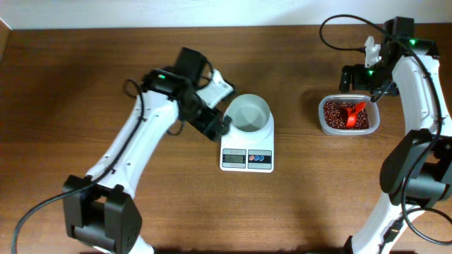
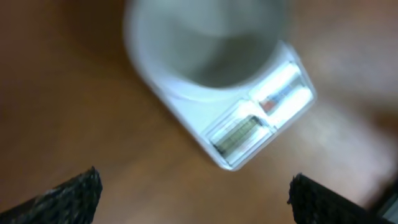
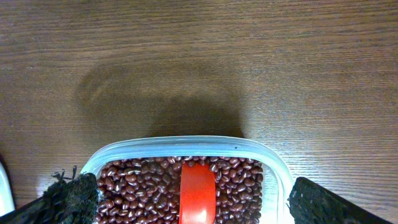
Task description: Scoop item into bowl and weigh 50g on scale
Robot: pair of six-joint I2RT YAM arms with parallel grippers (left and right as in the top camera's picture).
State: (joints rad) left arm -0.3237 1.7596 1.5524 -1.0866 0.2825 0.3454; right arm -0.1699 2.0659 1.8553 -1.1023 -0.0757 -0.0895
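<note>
The white bowl (image 1: 248, 113) stands empty on the white scale (image 1: 247, 156), whose display and blue and red buttons face the front. Both show blurred in the left wrist view, bowl (image 2: 208, 43) and scale (image 2: 249, 127). My left gripper (image 1: 217, 125) is open and empty just left of the bowl. The dark red beans (image 1: 339, 116) fill a clear plastic tub (image 1: 323, 121) at the right, with a red scoop (image 1: 353, 111) lying in them. In the right wrist view the beans (image 3: 134, 190) and scoop (image 3: 197, 193) lie between my open right gripper's fingers (image 3: 193, 205), which hover over the tub.
The wooden table (image 1: 85, 85) runs wide to the left and front. The right arm's elbow and cables (image 1: 417, 169) stand at the right edge. The left arm's base (image 1: 99, 212) is at the lower left.
</note>
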